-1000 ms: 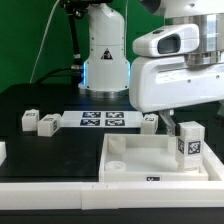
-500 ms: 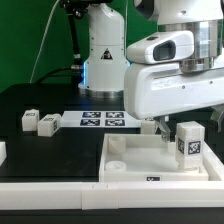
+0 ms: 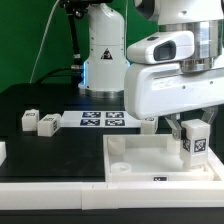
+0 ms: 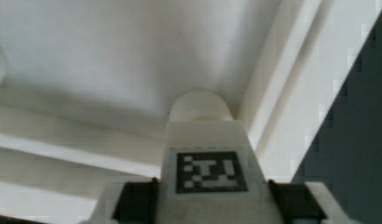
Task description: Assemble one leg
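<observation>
One leg (image 3: 196, 141) is held upright, clamped between the fingers (image 4: 135, 200) of the gripper (image 3: 192, 129), over the white tray piece's (image 3: 130, 172) corner at the exterior view's right. Seating is judged incomplete; the other legs (image 3: 46, 124) are left loose.

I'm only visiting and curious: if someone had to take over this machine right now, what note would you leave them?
Gripper: shut on one leg, held upright over the white tray piece, at its corner on the exterior view's right.
Two spare legs lie on the exterior view's left. A third spare leg lies beside the marker board.
Done: leg picked up and brought to the corner.
Left: seat it. Whether it has entered the socket cannot be told.
</observation>
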You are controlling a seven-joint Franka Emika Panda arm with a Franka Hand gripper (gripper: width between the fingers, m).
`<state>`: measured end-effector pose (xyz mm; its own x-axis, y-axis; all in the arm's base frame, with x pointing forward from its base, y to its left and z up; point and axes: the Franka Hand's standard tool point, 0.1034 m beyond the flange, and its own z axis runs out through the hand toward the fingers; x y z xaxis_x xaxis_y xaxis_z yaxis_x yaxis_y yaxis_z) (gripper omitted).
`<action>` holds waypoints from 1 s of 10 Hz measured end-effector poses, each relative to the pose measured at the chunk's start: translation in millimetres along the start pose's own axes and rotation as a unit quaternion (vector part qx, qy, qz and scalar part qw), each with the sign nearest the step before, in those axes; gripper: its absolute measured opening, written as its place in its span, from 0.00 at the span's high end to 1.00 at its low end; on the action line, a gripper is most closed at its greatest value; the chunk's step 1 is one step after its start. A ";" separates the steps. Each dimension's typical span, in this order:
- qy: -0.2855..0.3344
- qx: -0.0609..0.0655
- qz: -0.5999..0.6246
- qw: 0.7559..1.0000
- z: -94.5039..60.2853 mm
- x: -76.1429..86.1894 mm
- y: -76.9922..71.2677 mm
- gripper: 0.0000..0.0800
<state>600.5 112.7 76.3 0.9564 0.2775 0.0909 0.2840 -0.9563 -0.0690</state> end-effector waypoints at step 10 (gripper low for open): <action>0.023 0.027 0.590 0.806 5.0 0.2 -14.0 0.64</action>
<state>597.0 126.5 72.3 0.5592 -0.8284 -0.0329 -0.8188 -0.5456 -0.1784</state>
